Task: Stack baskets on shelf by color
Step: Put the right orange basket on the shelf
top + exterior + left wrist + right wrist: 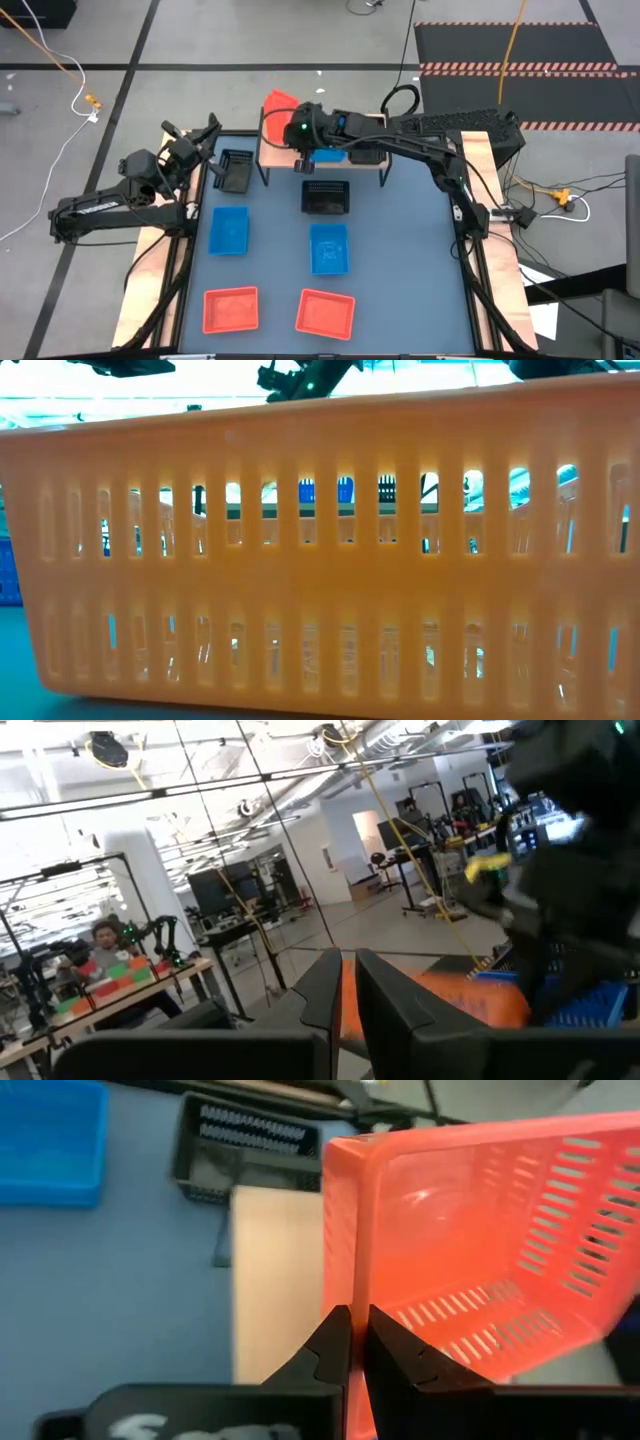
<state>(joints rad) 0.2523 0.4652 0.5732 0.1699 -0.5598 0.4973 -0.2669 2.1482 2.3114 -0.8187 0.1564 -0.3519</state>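
The red plastic basket with slotted sides (470,1250) hangs tilted over the small wooden shelf with black legs (272,152), at the 12 o'clock side of the blue bench (270,275). The right gripper (352,1342) pinches the basket's thin side wall, its fingers almost together. The basket looks light, stiff and a bit slippery, so the rim seems the best place to hold. A blue plastic basket (328,156) already sits on the shelf. The left gripper (208,128) waits at 10 o'clock, fingers apart and empty.
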